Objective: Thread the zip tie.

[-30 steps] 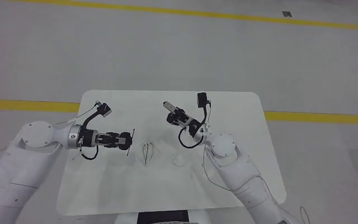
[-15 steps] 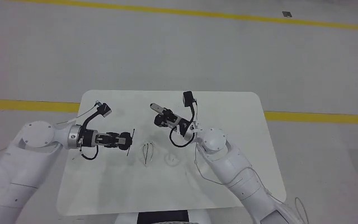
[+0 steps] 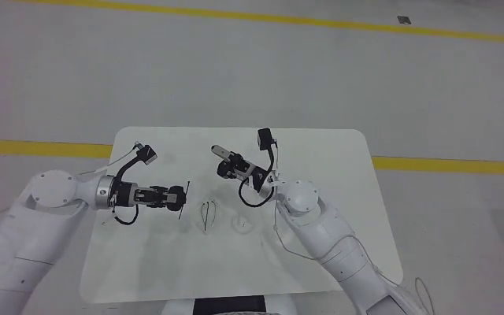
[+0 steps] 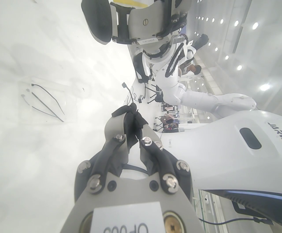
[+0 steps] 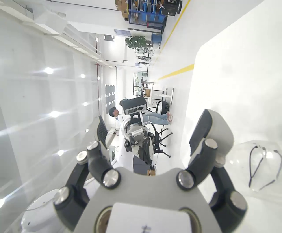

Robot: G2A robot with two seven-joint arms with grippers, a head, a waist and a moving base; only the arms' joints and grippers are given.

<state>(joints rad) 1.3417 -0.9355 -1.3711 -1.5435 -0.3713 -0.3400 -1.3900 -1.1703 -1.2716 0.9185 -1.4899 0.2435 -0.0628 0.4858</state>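
Note:
My left gripper (image 3: 176,197) hovers over the table's left half, shut on a thin black zip tie (image 3: 186,197). In the left wrist view the tie (image 4: 124,84) sticks out past the closed fingertips of that gripper (image 4: 132,117), its head at the far end. My right gripper (image 3: 223,156) is held above the table's middle with its fingers spread wide and nothing between them. In its own view the right gripper (image 5: 154,130) faces the left arm's wrist. The left wrist view shows the right gripper (image 4: 136,19) close ahead.
A clear dish (image 3: 207,214) with several spare black zip ties (image 4: 44,101) lies between the arms, seen also as the dish (image 5: 260,165) beside the right fingers. A second small clear dish (image 3: 240,225) sits next to it. The white table (image 3: 331,157) has bare room on the right.
The right arm swung left, bringing its open gripper closer to the left gripper, then held still. The left arm and its zip tie have not moved.

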